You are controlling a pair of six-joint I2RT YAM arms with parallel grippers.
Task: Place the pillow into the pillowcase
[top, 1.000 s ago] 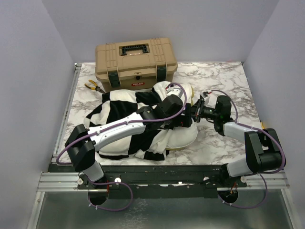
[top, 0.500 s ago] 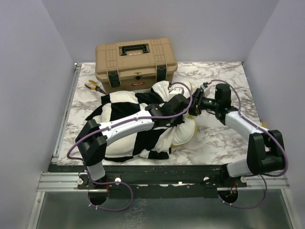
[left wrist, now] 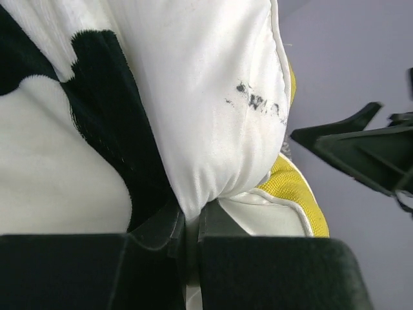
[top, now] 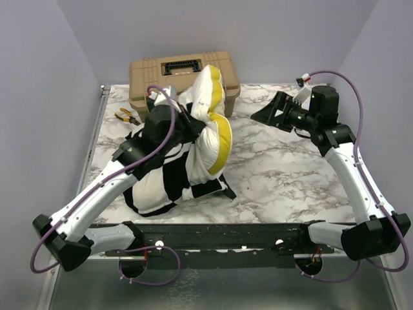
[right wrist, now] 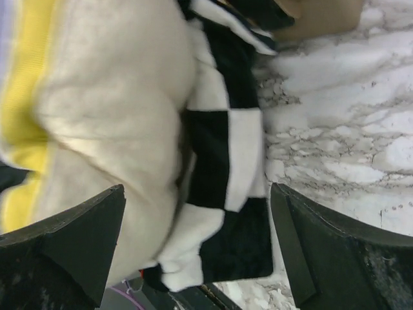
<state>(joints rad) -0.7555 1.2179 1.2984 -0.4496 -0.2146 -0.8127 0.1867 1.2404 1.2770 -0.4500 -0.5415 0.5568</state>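
Left gripper point(left wrist: 188, 229) was clamped tight on a pinch of the pillow point(left wrist: 213, 116), white fabric bunched right between the fingers, with the checkered pillowcase point(left wrist: 97, 129) pressed up against it on the 9 o'clock side of the wrist view. From the top view the pillow stood up on end, yellow edge strip facing 3 o'clock, and the pillowcase wrapped its lower part and slumped onto the marble table point(top: 290, 174) toward 7 o'clock. Right gripper point(top: 268, 111) hung spread wide with nothing in it, at 3 o'clock of the pillow and apart from it. Tan toolbox point(top: 174, 71) sat just behind the pillow at 12, and yellow-handled pliers point(top: 127, 116) lay over at 9.
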